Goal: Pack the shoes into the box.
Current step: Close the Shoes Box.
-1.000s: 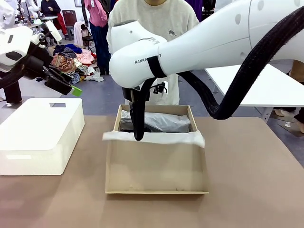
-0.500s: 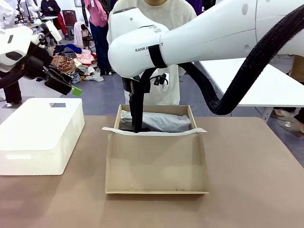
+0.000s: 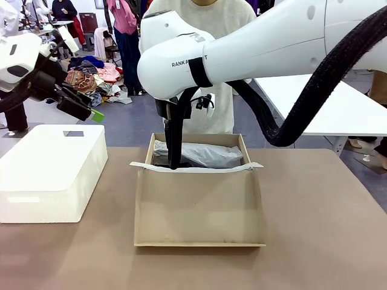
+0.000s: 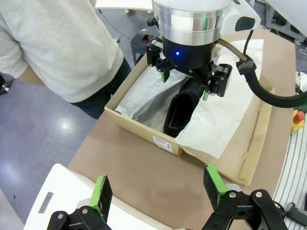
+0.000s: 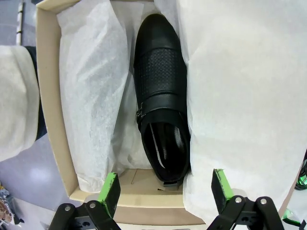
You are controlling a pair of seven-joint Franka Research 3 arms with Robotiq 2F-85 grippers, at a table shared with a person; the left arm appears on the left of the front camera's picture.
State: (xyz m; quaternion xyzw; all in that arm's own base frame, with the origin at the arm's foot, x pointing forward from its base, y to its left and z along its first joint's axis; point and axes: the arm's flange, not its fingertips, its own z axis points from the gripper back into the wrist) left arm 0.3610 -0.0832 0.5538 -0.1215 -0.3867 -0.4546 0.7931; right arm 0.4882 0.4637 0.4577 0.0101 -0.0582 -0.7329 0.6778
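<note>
Shoe (image 5: 160, 91) in box (image 5: 50, 96) w/ tissue (image 5: 240, 96)

Black shoe (image 5: 160, 110) lying flat in open, tissue-lined cardboard box (image 5: 49, 105)

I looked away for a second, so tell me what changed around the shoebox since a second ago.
The right gripper rose slightly and now stands open above the shoe. The tissue paper that draped over the near flap of the box is now a thin strip along its top edge. The left gripper, box and white block stayed put.
</note>
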